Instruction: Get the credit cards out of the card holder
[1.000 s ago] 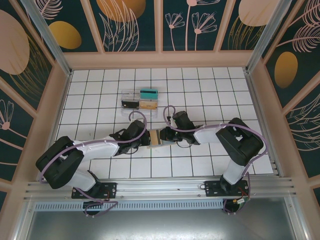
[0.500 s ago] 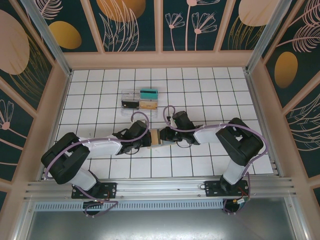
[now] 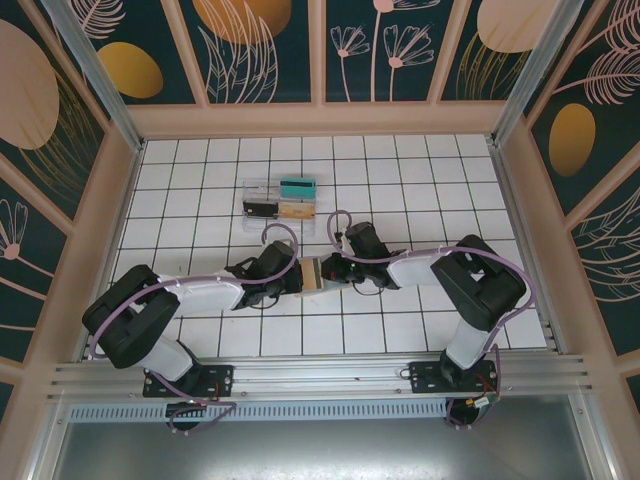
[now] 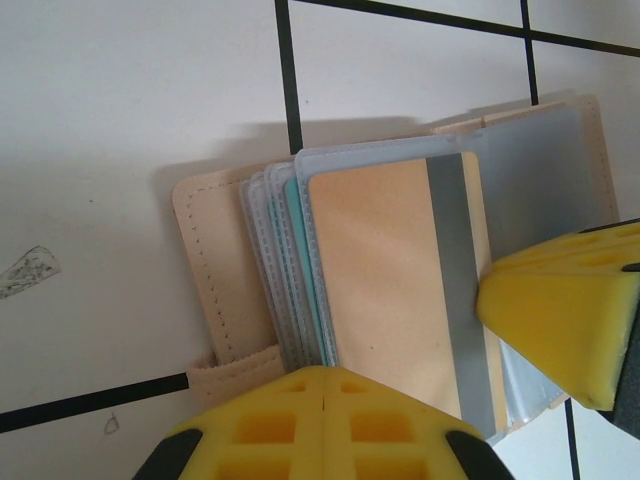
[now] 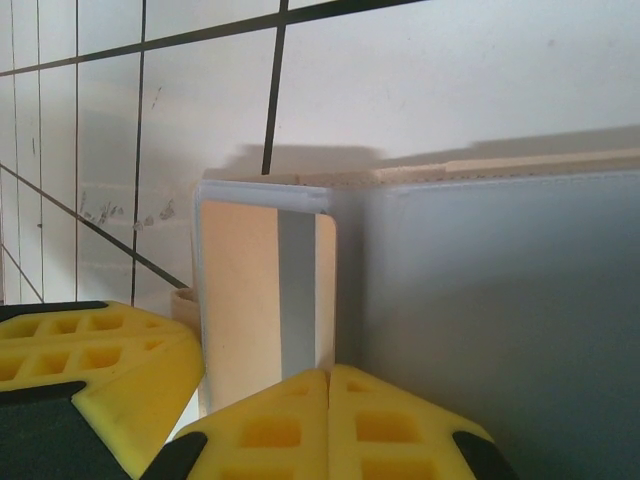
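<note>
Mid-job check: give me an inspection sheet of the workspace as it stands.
Surface: white tiled table, faint scuffs.
Job's things: card holder open between the tools; tan-gold card in its front sleeve, teal card edge behind.
Clutter: clear tray, three loose cards in it.
Grippers: left tool shut at the holder's edge; right tool shut at the tan-gold card's end; grip cannot be told.
Cables: purple cables loop over both wrists.
Surroundings: patterned walls, metal rail at the near edge.
</note>
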Robot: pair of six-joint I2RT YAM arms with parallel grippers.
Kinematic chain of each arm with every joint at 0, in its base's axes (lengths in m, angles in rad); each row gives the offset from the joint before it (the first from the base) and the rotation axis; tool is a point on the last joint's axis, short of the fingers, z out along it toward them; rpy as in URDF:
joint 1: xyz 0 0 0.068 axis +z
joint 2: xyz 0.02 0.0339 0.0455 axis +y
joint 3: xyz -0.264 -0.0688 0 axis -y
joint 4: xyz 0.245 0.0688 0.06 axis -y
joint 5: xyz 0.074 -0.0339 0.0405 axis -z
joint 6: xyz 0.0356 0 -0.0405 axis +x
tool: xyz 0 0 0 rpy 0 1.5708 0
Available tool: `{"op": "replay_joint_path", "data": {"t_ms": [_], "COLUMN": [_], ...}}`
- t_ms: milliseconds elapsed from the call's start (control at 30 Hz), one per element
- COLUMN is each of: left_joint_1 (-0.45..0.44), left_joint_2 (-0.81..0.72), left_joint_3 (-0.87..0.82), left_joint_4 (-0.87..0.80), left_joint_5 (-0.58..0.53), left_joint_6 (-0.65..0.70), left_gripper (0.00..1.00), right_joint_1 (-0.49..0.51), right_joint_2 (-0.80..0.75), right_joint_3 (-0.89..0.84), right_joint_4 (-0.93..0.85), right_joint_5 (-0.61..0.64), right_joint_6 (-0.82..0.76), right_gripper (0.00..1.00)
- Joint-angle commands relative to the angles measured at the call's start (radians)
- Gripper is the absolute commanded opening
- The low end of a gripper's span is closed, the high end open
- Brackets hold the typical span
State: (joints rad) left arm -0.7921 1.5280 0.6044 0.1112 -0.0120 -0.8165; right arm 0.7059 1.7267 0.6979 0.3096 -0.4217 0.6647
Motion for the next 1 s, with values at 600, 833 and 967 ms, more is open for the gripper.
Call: {"op": "replay_joint_path", "data": {"t_ms": [600,833,967], "left_joint_1": [-0.002,-0.002,-0.002], "left_joint_2": [0.031,-0.012,-0.024], "left_joint_3": [0.023,0.077,0.1], "left_joint_4": [-0.081,-0.123,-0.119], "left_joint_5": [-0.026,-0.04,-0.028], "left_joint_6": [0.002,0.031,0.049], "left_gripper": [0.0,0.08,0.1], "right_joint_1": [-0.067,-0.056,-0.051], "right_joint_2": [-0.056,-0.042,-0.042], "right_joint_3": [-0.067,-0.059,-0.057], "right_joint_4": [0.037,0.046,0.051], "right_joint_5": [-0.056,-0.067,-0.069], "right_joint_6": [-0.003,-0.002,-0.002], "right_gripper": [0.16,0.18,0.18]}}
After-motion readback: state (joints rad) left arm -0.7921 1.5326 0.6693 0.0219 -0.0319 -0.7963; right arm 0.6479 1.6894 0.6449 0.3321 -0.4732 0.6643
